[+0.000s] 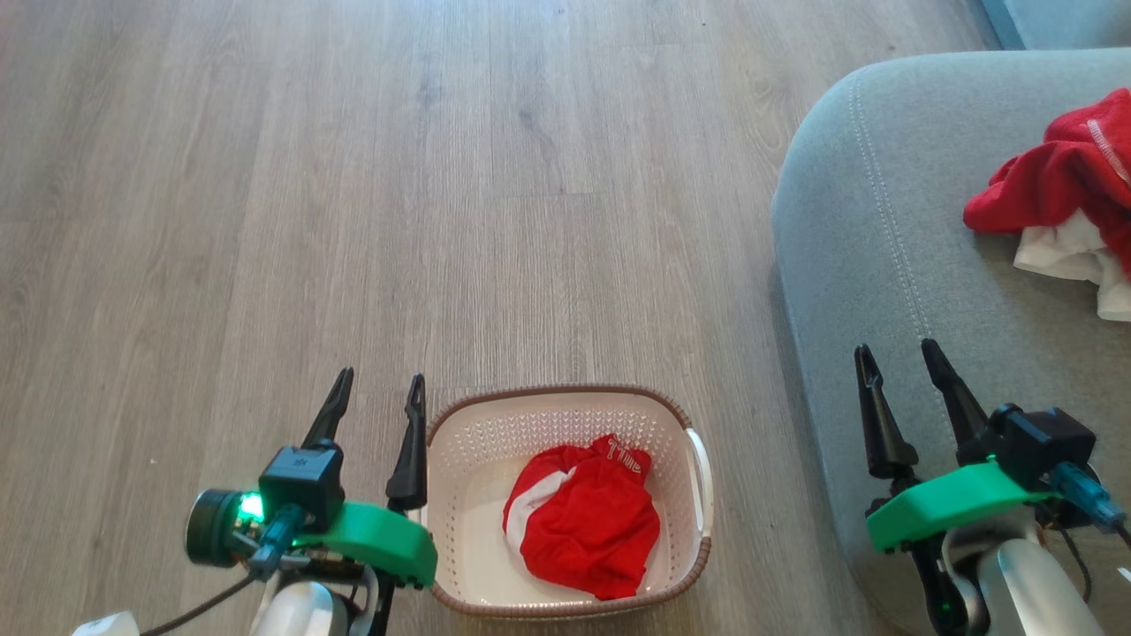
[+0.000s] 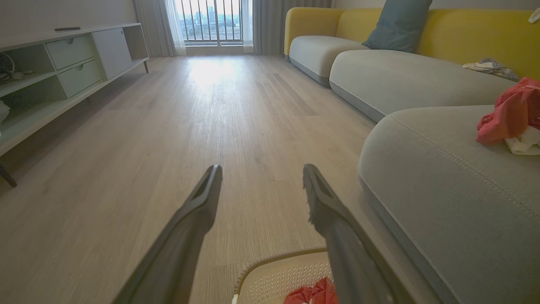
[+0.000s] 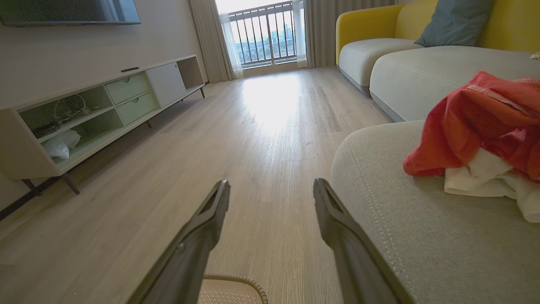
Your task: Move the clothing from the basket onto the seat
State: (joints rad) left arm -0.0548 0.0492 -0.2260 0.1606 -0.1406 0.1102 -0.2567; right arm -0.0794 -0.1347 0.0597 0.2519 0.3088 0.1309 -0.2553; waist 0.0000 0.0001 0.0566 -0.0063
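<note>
Both grippers sit nearest, jaws spread wide and holding nothing. The left gripper (image 1: 380,377) is just beside the basket's left rim, and the right gripper (image 1: 894,347) is over the seat's near corner.

The basket (image 1: 565,389) stands on the floor (image 1: 353,177) between them, closer to the left one. A red garment (image 1: 583,530) lies crumpled on its bottom, toward the right half and well below the rim.

It looks soft, light and limp, so it should sag and trail once lifted, and nothing about it seems fragile. The cloth looks smooth, so a shallow pinch may slip. A deep bite on the raised fold at the hump's middle seems safest. That spot also keeps the fingertips clear of the perforated wall.

Bunched as it is, the garment has no clear front. The heap runs a little longer from near rim to far rim than across. White lettering (image 1: 623,455) sits at its far end, and a white stripe (image 1: 530,499) curves down its left side.

Farther right, the seat (image 1: 866,221) rises beside the basket, its rounded corner away from the robot. On its cushion, well apart from the basket, lies a second garment (image 1: 1060,177), red over white, slumped in a loose pile. So one piece appears delivered and one remains to fetch.
</note>
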